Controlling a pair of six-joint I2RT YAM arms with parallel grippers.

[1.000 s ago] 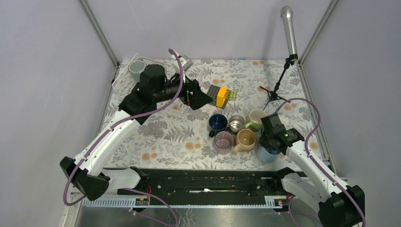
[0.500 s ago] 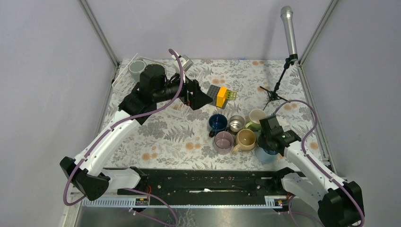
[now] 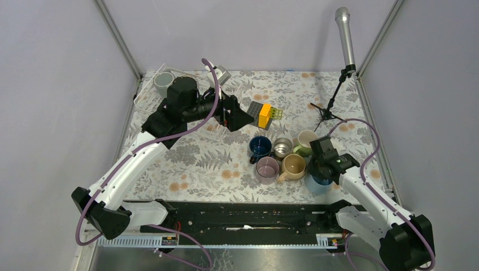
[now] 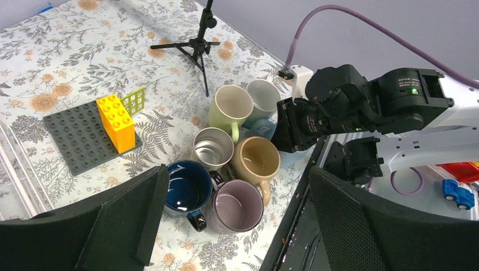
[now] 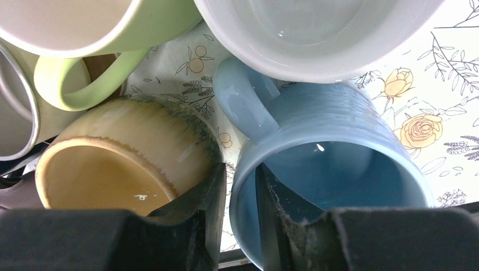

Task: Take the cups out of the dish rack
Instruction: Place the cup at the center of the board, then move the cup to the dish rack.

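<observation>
Six cups cluster on the flowered cloth at right: navy [image 3: 260,146], steel [image 3: 282,148], pale green [image 3: 307,139], mauve [image 3: 267,168], tan [image 3: 294,166] and light blue [image 3: 317,184]; a white cup [image 4: 262,96] stands behind them. My right gripper [image 5: 240,180] straddles the light blue cup's [image 5: 339,130] rim, one finger inside, the other outside beside the tan cup [image 5: 113,169]. Cloth shows between the outer finger and the wall, so the gripper is open. The dish rack [image 3: 148,96] at rear left holds a grey cup [image 3: 164,82]. My left gripper [image 3: 240,118] hovers open and empty beside it.
A dark grey studded plate [image 3: 255,108] with a yellow block [image 3: 264,116] and a green piece [image 3: 276,113] lies behind the cups. A microphone on a small tripod [image 3: 330,110] stands at rear right. The cups sit near the table's front edge and the black rail [image 3: 248,217].
My right gripper's jaws have parted slightly from the light blue cup's wall, and the right arm has shifted a little to the left. The left arm has not moved.
</observation>
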